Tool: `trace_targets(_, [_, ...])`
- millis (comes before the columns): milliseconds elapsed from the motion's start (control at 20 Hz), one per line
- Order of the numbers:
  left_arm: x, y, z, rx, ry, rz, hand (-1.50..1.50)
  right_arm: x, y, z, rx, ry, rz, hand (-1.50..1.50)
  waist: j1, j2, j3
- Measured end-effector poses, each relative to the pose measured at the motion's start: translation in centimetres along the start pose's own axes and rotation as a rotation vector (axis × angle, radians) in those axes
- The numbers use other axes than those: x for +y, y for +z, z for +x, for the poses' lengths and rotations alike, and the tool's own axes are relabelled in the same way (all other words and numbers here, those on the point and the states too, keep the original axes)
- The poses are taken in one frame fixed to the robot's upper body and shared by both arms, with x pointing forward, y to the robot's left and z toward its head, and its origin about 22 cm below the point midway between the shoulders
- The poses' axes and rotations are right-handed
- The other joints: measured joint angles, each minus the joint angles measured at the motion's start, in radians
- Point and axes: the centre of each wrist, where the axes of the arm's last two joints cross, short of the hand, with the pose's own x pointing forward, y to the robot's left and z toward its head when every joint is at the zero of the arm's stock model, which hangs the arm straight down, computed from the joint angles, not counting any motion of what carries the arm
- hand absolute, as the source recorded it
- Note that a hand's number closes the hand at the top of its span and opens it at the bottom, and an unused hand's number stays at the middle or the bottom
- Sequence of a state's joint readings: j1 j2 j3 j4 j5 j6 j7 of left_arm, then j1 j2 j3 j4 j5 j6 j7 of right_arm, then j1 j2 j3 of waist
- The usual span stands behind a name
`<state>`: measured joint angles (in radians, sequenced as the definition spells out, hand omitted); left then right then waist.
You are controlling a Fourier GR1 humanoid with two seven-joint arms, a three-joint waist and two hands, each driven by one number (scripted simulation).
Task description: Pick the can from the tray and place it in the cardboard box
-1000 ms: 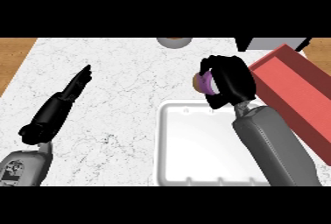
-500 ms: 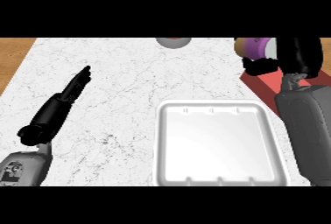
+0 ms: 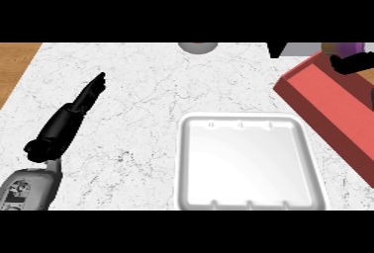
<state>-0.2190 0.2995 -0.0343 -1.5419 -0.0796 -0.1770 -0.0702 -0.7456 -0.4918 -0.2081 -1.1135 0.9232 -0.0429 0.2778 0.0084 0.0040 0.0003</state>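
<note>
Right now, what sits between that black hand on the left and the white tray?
Nothing: the head view shows only bare marbled counter between the left hand and the tray.

We count one tray (image 3: 184,163) at five o'clock, one cardboard box (image 3: 321,104) at three, one can (image 3: 350,48) at one, one grey round thing (image 3: 197,47) at twelve. Two hands — left hand (image 3: 80,101), right hand (image 3: 354,63).

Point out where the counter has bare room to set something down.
Bare counter between the left hand and the tray, and from the tray up to the grey round thing. Crowded at right: box, right hand, can.
</note>
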Motion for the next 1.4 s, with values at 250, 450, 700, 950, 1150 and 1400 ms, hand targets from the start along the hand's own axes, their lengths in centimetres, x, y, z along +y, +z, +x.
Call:
trace_targets(250, [0.0,0.0,0.0,-0.002,0.001,-0.01,0.0,-0.6,-1.7,-4.5,0.081,0.085,0.192,1.5,0.006,0.002,0.0])
trace_targets(450, [-0.3,-0.3,0.3,-0.007,-0.005,-0.009,0.0,-1.2,-2.3,-8.2,0.116,0.101,0.323,1.5,0.009,0.003,0.0])
trace_targets(700, [-0.3,-0.2,0.1,-0.013,-0.004,-0.014,0.0,-0.5,-2.4,-11.2,0.158,0.152,0.481,-1.5,0.016,0.005,0.001])
trace_targets(950, [-0.9,-0.5,0.3,-0.013,-0.008,-0.006,0.0,-0.3,-2.1,-13.5,0.103,0.114,0.622,-1.5,0.013,0.004,0.001])
trace_targets(1150, [-0.5,-0.4,0.2,-0.011,0.0,-0.006,0.0,-0.5,-2.1,-14.3,0.011,-0.014,0.592,-1.5,0.014,0.004,0.002])
trace_targets(1400, [-0.5,-0.3,-0.2,0.001,0.005,0.001,0.0,-0.8,-2.8,-13.6,-0.045,-0.426,0.386,-1.5,-0.001,-0.001,0.004])
